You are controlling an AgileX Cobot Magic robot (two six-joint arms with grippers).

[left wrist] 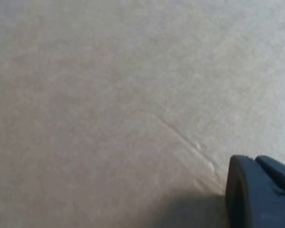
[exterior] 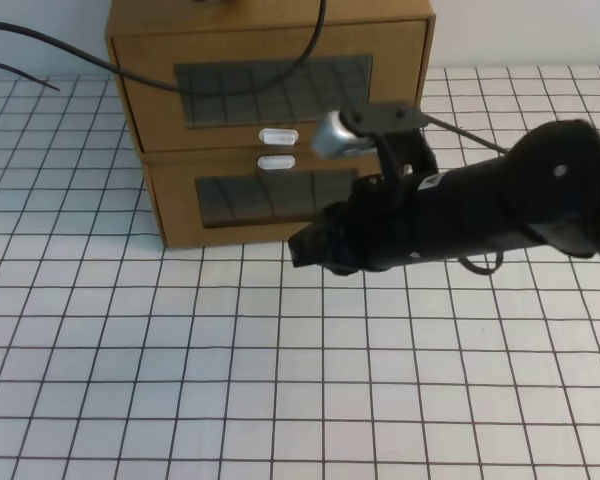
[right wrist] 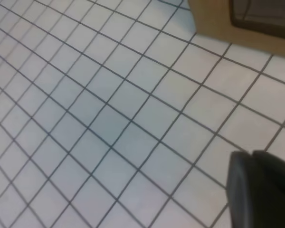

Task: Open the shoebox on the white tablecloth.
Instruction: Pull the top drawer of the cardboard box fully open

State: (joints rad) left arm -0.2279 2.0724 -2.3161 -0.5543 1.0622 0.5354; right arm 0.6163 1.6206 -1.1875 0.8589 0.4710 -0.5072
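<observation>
Two brown cardboard boxes stand stacked on the white tablecloth [exterior: 180, 350]. The upper one is the shoebox [exterior: 150, 70], with a clear window [exterior: 230, 95] and a white tab [exterior: 278, 136] below it. The lower box [exterior: 175, 215] has its white tab [exterior: 276, 161] above its window. My right gripper [exterior: 302, 248] is shut and empty, low over the cloth in front of the lower box's right part; the right wrist view shows its closed fingertips [right wrist: 251, 156] over the cloth [right wrist: 109, 118]. My left gripper [left wrist: 254, 160] is shut, close against plain brown cardboard [left wrist: 109, 95]; it is out of the high view.
A black cable [exterior: 180, 85] hangs across the upper box's front from the top edge. The black right arm [exterior: 500, 205] covers the boxes' right lower corner. A corner of the lower box [right wrist: 213, 23] shows at the top of the right wrist view.
</observation>
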